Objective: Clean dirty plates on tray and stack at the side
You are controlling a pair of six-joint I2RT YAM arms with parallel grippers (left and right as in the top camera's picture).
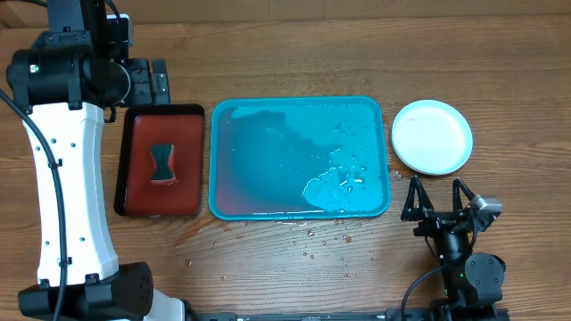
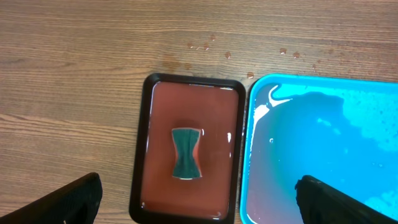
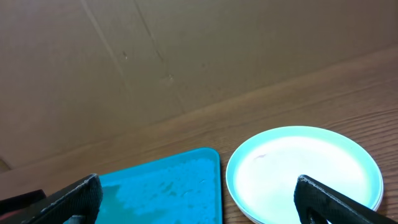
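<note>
Turquoise tray [image 1: 299, 101] lies mid-tabletop [image 1: 294, 45], wet, with pooled water and droplets across its floor. The plates [image 1: 432, 135] sit in one stack just right of the tray, not touching it, a clean white face on top. The right jaws are spread wide, near the stack's front edge, gripping nothing. The left jaws, also spread, hang over a red tray [image 1: 134, 201] where a sponge [image 1: 161, 163] lies. Drops [image 1: 312, 236] speckle the tabletop beside the turquoise tray.

Surface: wooden table [image 1: 294, 53] | on it lay: red tray [image 1: 143, 134], turquoise tray [image 1: 268, 160] just beside, plates [image 1: 432, 135] apart | water droplets [image 1: 321, 239] speckled the wood
</note>
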